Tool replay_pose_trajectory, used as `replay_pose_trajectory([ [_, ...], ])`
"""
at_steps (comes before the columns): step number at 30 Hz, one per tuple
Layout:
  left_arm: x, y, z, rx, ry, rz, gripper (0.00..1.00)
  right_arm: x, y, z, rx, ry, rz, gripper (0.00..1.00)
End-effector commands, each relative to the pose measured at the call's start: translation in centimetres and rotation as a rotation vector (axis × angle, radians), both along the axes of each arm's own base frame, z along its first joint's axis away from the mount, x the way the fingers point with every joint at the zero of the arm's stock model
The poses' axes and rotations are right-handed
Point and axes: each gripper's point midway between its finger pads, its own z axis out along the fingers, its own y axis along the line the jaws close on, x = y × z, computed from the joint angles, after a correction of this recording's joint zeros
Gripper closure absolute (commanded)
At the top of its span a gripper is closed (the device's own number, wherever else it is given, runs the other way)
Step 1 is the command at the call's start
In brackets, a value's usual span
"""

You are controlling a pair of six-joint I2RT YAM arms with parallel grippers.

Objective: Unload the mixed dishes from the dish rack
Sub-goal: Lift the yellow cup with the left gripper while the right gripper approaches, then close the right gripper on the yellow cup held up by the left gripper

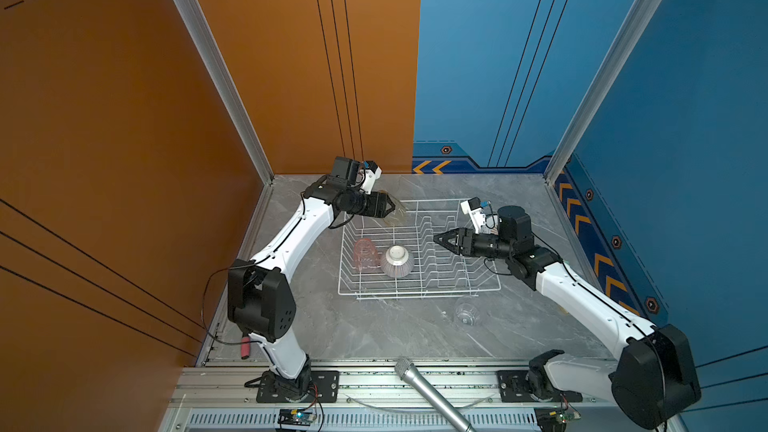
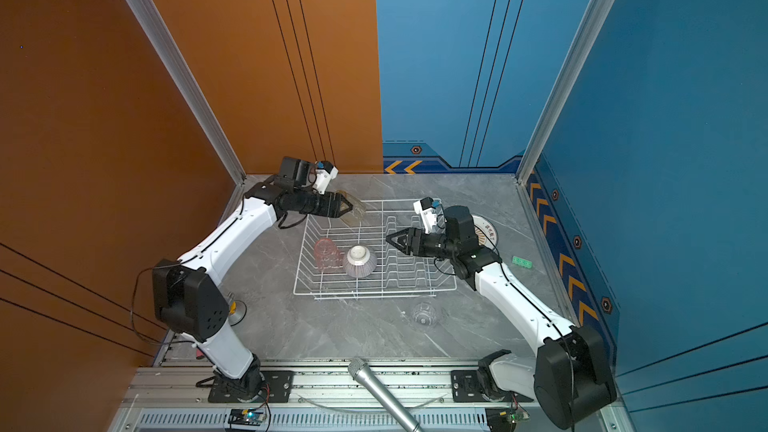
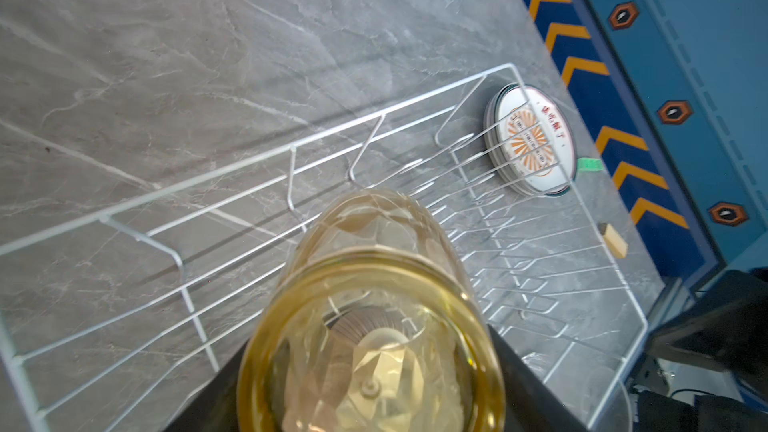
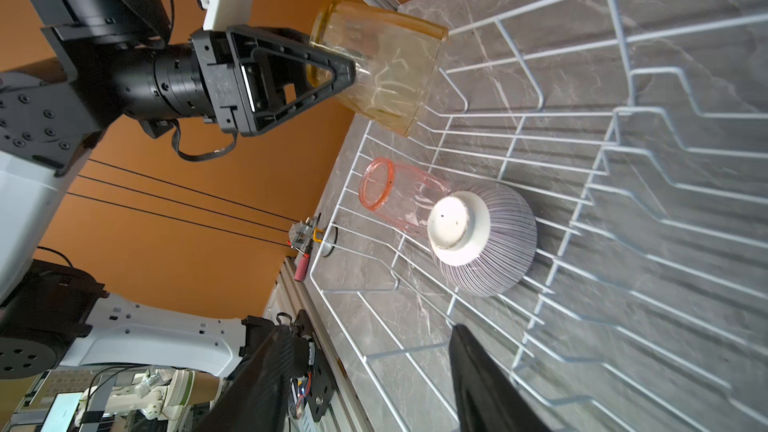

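Note:
The white wire dish rack (image 1: pixel 415 295) (image 2: pixel 365 295) stands mid-table. My left gripper (image 1: pixel 392 205) (image 4: pixel 349 72) is shut on an amber tumbler (image 1: pixel 397 214) (image 3: pixel 370 326) (image 4: pixel 378 72), held tilted above the rack's far left corner. Inside the rack a pink tumbler (image 1: pixel 365 254) (image 4: pixel 395 195) stands on end beside an upturned striped bowl (image 1: pixel 397 261) (image 4: pixel 486 238). My right gripper (image 1: pixel 436 238) (image 4: pixel 372 330) hovers open over the plate-slot wires with nothing between its fingers. A clear tumbler (image 1: pixel 465 311) stands on the table in front of the rack. Stacked plates (image 2: pixel 487 231) (image 3: pixel 532 139) lie right of the rack.
A microphone (image 1: pixel 428 388) pokes in over the front rail. A green block (image 2: pixel 521 261) and a wooden block (image 3: pixel 615 241) lie near the right wall. Orange wall on the left, blue wall at the back and right.

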Motion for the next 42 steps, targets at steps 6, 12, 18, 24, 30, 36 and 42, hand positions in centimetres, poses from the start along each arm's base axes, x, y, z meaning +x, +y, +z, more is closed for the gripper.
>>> replay_pose_trajectory([
  [6,-2.2,-3.2,5.0,-0.246,-0.067,-0.128,0.66,1.4,0.7,2.0,0.117,-0.054,0.016,0.43],
  [12,-3.2,-4.5,7.0,-0.367,-0.094,-0.184,0.66,2.2,1.1,3.4,0.202,-0.083,0.021,0.44],
  [18,-3.8,-5.9,8.5,-0.492,-0.109,-0.254,0.65,3.1,1.4,4.3,0.263,-0.096,0.028,0.44],
  [24,-4.7,-7.5,8.5,-0.532,-0.085,-0.313,0.65,3.6,1.6,5.3,0.282,-0.124,0.032,0.45],
  [30,-5.0,-8.8,8.7,-0.581,-0.072,-0.353,0.65,4.3,1.6,6.8,0.305,-0.172,0.035,0.45],
  [36,-5.0,-9.5,8.7,-0.598,-0.06,-0.368,0.65,4.4,1.7,8.9,0.349,-0.221,0.055,0.45],
  [42,-5.2,-10.3,8.5,-0.61,-0.049,-0.388,0.65,4.4,1.5,10.6,0.378,-0.267,0.059,0.47],
])
